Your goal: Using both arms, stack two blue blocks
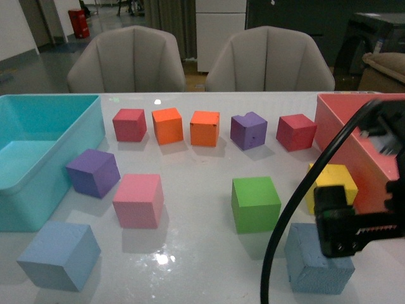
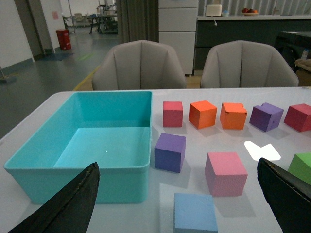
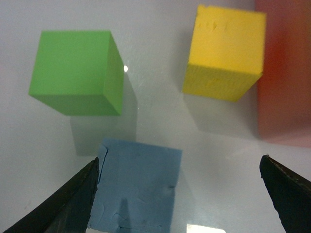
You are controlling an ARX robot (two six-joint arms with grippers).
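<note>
The white table (image 1: 190, 183) bears a turquoise bin (image 1: 38, 206); a purple cube (image 1: 93, 172) sits just beside it, a blue block (image 1: 59, 255) near it.

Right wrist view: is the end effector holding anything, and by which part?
Nothing is held. The right end effector is open above a blue block, not gripping it; the left end effector is open and empty too.

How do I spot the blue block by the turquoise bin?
Find the turquoise bin on the left of the table. By its near corner, closest to the robot, sits the pale blue block. Its neighbours are a purple cube and a pink cube, not blue.
</note>
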